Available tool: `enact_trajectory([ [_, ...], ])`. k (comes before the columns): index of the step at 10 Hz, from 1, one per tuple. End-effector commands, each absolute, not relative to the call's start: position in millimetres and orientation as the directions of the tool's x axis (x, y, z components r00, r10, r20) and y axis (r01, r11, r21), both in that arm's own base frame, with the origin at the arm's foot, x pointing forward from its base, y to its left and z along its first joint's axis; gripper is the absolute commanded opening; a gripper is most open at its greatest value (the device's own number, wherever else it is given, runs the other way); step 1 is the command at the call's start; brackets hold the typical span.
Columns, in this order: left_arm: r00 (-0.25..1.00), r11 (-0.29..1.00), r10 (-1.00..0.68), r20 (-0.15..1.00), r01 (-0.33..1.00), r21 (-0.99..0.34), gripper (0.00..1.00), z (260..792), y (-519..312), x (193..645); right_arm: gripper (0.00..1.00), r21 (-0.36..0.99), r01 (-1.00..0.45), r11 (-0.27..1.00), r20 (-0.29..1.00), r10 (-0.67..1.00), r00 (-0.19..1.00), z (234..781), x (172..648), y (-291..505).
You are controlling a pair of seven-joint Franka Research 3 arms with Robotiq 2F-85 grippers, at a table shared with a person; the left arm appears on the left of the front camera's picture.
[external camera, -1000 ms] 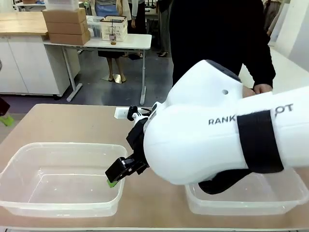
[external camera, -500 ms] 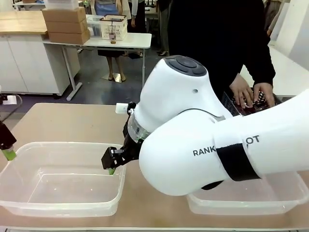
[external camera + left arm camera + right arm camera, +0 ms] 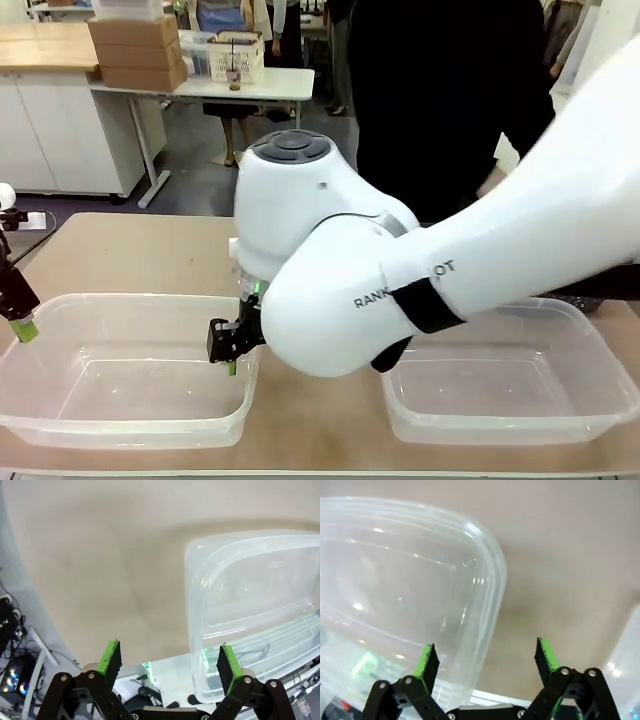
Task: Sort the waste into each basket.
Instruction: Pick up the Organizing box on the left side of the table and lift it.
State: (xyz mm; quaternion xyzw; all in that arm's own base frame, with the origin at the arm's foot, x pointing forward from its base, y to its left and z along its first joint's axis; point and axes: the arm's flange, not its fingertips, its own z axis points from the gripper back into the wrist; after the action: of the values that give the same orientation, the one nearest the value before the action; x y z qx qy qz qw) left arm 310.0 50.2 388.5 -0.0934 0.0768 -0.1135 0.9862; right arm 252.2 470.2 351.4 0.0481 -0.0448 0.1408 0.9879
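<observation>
1. Baskets: left tub (image 3: 120, 425) and right tub (image 3: 500, 428); sit apart on the table (image 3: 130, 250).
2. Right gripper (image 3: 486, 657): hangs over left tub's right rim, jaws wide, holding nothing.
3. Left gripper (image 3: 170, 661): hovers at its left rim, wide, empty.

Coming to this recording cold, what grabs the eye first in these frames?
The right arm, bulky and white, dominates the front view, stretched across the middle so that the right gripper hangs open and empty at the right rim of the left tub. The left gripper, also open, sits at that tub's far-left corner. The right tub lies beside it; what shows of both floors is bare.
</observation>
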Motion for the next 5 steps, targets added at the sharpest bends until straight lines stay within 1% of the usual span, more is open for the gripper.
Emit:
enact_trajectory([
  [1, 0.957, 0.950, -0.257, -0.133, 0.225, -0.215, 1.00, 332.4, 37.9, 259.5, 1.00, 0.060, -0.255, 0.965, 0.073, 0.251, 0.965, 343.5, 261.7, 504.6],
  [3, 0.952, 0.952, -0.259, -0.166, 0.222, -0.210, 1.00, 323.4, 37.2, 263.5, 1.00, 0.055, -0.252, 0.966, 0.081, 0.247, 0.965, 342.5, 260.3, 506.7],
  [5, 0.949, 0.951, -0.267, -0.165, 0.233, -0.202, 1.00, 319.6, 32.5, 263.7, 1.00, 0.045, -0.252, 0.967, 0.085, 0.248, 0.965, 339.9, 262.7, 509.4],
])
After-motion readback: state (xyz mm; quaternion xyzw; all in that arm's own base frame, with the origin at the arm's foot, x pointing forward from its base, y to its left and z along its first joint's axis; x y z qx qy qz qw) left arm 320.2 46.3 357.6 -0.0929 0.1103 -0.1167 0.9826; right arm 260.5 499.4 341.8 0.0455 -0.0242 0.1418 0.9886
